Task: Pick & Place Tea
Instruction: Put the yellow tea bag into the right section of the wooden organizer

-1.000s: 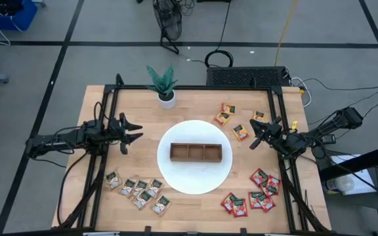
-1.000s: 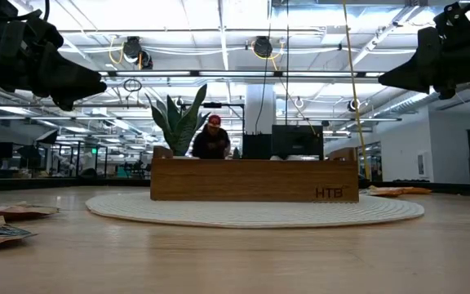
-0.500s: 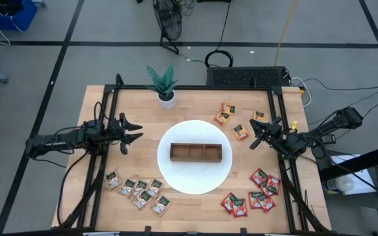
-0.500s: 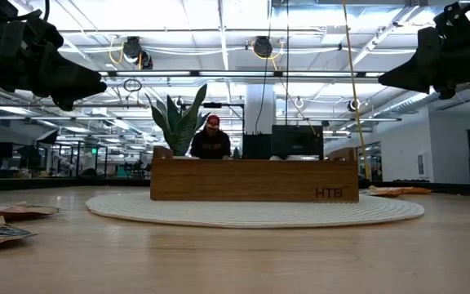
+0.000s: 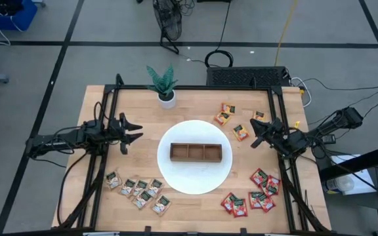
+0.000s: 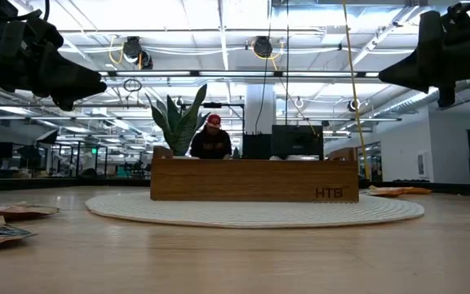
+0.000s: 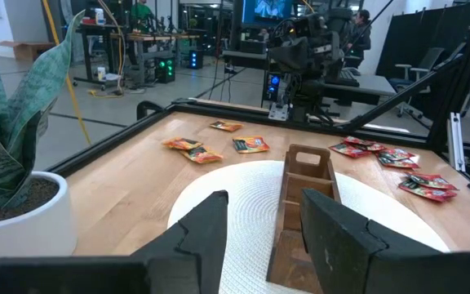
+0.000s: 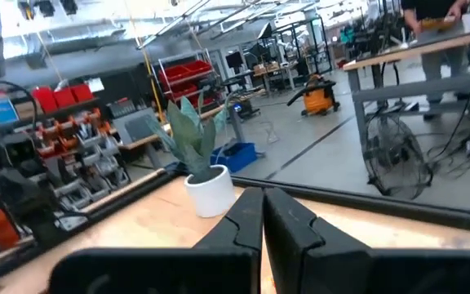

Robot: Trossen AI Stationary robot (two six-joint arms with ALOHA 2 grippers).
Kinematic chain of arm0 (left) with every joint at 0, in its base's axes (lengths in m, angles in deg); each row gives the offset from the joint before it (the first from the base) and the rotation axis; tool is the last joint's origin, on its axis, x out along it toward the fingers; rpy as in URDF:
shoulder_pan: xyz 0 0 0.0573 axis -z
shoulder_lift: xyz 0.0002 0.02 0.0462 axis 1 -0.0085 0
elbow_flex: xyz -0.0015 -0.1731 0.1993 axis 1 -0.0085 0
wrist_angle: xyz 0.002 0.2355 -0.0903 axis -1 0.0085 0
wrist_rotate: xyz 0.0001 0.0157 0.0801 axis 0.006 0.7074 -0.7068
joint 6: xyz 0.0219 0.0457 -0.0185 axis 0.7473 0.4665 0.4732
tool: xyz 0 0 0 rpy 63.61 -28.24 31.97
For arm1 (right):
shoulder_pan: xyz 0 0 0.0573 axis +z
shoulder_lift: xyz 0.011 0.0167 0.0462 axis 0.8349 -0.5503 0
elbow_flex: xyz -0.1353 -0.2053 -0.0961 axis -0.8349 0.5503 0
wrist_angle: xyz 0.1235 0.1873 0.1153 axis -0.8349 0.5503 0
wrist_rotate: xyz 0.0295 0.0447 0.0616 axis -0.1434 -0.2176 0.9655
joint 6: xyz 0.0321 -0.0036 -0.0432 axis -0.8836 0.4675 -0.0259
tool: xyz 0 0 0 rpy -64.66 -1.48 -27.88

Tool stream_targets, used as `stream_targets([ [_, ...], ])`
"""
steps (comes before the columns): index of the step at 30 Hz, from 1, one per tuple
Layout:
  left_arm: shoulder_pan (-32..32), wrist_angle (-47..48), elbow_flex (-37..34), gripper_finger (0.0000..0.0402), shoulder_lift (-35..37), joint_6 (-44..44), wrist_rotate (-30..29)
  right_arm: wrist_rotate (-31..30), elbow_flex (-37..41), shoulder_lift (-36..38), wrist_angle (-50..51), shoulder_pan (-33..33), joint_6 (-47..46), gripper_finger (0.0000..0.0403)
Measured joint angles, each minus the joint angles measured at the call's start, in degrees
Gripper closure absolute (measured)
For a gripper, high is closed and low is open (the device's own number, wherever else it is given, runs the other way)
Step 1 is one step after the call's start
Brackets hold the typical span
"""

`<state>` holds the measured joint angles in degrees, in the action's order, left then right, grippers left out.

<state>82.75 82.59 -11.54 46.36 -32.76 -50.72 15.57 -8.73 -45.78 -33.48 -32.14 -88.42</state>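
The tea lies in three loose groups on the wooden table. Orange-yellow sachets point(image 5: 231, 119) are at the far right, red ones point(image 5: 258, 191) at the near right, and pale beige ones point(image 5: 138, 191) at the near left. The brown three-compartment tray point(image 5: 195, 152) sits on a round white mat point(image 5: 176, 177) in the middle. My left gripper point(image 5: 139, 131) hovers open to the left of the mat, pointing level at the tray point(image 7: 304, 204). My right gripper point(image 5: 254, 139) hovers shut to the right of the mat, near the orange sachets and clear of them.
A potted plant in a white pot point(image 5: 167, 98) stands at the far edge, left of centre. Black frame rails run along the table's left side point(image 5: 104, 164) and right side point(image 5: 287, 177). A person point(image 6: 211, 140) sits in the room beyond the table.
My right gripper has rolled a little about its own pointing line while staying in place, still shut. Nothing on the table has moved.
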Motion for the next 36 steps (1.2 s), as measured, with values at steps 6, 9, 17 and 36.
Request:
stream_targets([
  [6, 0.0, 0.0, 0.0, 0.0245, 0.0, 0.0, 0.0, -0.1, 0.0, 0.0, -4.2, -0.5, 2.1, 0.0398],
  [9, 0.0, 0.0, 0.0, 0.0245, 0.0, 0.0, 0.0, 0.1, 0.0, 0.0, -5.5, -0.5, 2.2, 0.0399],
  [17, 0.0, 0.0, 0.0, 0.0245, 0.0, 0.0, 0.0, 4.0, 0.0, 0.0, -4.1, -0.6, 6.6, 0.0399],
  [36, 0.0, 0.2, 0.0, 0.0245, 0.0, 0.0, 0.0, 1.8, -41.3, -25.2, 57.5, -9.7, -0.2, 0.0257],
])
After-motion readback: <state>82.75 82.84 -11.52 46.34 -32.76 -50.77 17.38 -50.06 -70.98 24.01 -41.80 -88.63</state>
